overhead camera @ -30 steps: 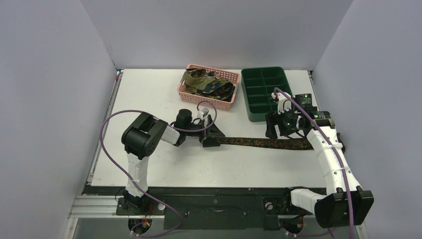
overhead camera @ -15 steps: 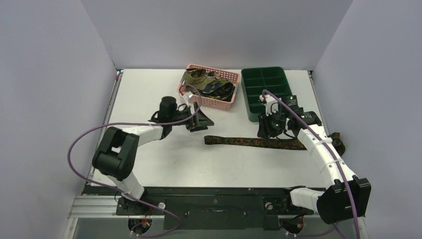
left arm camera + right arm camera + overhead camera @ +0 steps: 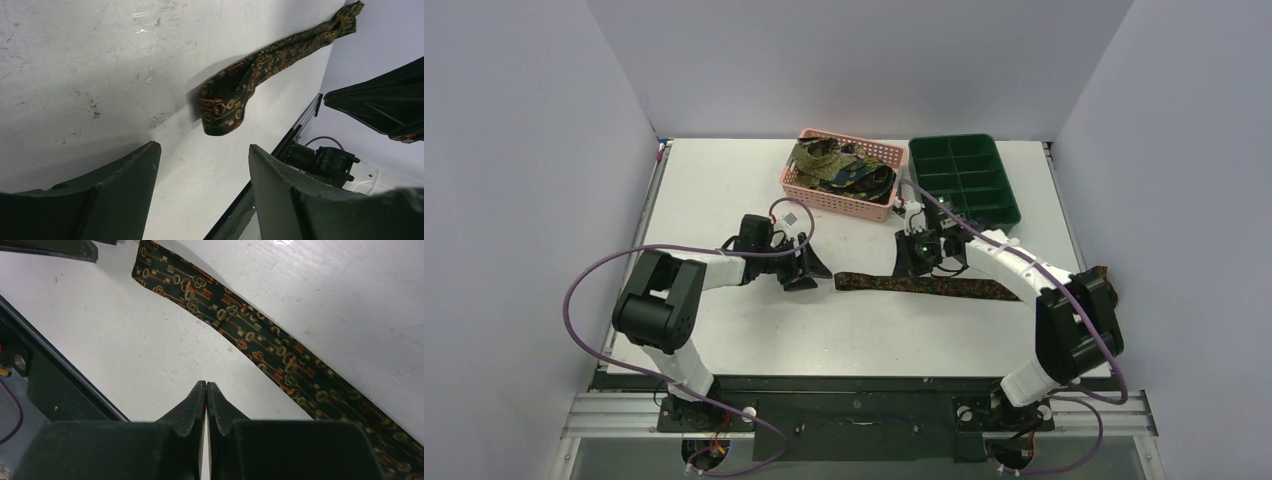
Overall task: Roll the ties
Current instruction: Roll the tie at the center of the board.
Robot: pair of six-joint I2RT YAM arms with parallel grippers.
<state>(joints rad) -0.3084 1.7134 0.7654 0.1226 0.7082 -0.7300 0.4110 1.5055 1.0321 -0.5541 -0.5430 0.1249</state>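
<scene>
One dark tie (image 3: 944, 286) with a gold and brown key pattern lies stretched flat across the table. Its left end (image 3: 222, 107) sits just beyond my left gripper (image 3: 202, 160), which is open with only bare table between its fingers. In the top view that gripper (image 3: 809, 270) is a short way left of the tie's end. My right gripper (image 3: 206, 385) is shut on nothing and hovers at the near side of the tie (image 3: 250, 335). Seen from above, the right gripper (image 3: 909, 265) is over the tie's left part. More ties (image 3: 839, 165) lie heaped in the pink basket (image 3: 796, 182).
A dark green compartment tray (image 3: 964, 185) stands at the back right, next to the basket. The black front rail (image 3: 60, 390) runs along the table's near edge. Purple cables loop from both arms. Grey walls close in the left, right and back sides.
My left gripper left the tie's left end, swung back, came down just left of it and narrowed. My right gripper moved left along the tie and shut.
</scene>
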